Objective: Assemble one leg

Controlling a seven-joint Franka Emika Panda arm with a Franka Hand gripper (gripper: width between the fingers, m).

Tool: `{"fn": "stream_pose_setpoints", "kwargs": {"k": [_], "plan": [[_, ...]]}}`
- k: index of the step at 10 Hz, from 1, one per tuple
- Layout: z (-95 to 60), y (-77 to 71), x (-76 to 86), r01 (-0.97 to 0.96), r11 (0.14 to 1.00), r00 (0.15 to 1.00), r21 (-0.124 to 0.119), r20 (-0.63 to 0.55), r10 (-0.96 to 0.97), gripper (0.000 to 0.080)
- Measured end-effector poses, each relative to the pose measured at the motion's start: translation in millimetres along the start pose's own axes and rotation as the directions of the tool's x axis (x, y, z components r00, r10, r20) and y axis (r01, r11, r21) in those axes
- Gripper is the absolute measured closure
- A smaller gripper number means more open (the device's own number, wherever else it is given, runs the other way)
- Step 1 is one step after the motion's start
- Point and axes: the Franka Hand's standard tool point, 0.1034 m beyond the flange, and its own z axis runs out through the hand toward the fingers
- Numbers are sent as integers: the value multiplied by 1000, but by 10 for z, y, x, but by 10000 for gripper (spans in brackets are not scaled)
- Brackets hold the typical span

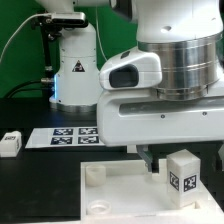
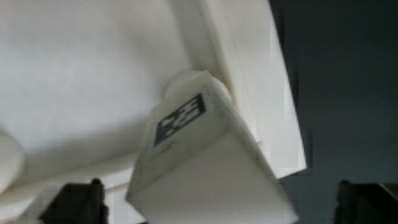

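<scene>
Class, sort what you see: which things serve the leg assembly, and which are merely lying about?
In the job: small white plastic leg block with a tag; large white square panel with round sockets; open pincer.
Lying about: second small white tagged block; flat white marker board.

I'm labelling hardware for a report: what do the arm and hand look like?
The arm is glossy white with a ribbed silver collar above the hand, whose body is boxy white with black fingers. Its white base carries a triangular warning sticker.
</scene>
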Motion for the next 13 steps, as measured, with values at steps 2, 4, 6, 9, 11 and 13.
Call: {"fn": "stream_pose_setpoints", "kwargs": {"k": [2,4,6,9,11,13], "plan": [[21,5,-8,143,990,990,0,4,-143,150],[27,-2,-11,181,983,983,0,-11,-181,150],[30,1,-12,181,983,983,0,-10,-181,248],[32,7,-11,174,985,985,-1,-10,-174,509],[32,10,-10,150,989,989,-1,-10,-150,509],[35,26,-12,-180,984,983,-11,-15,180,509]]}}
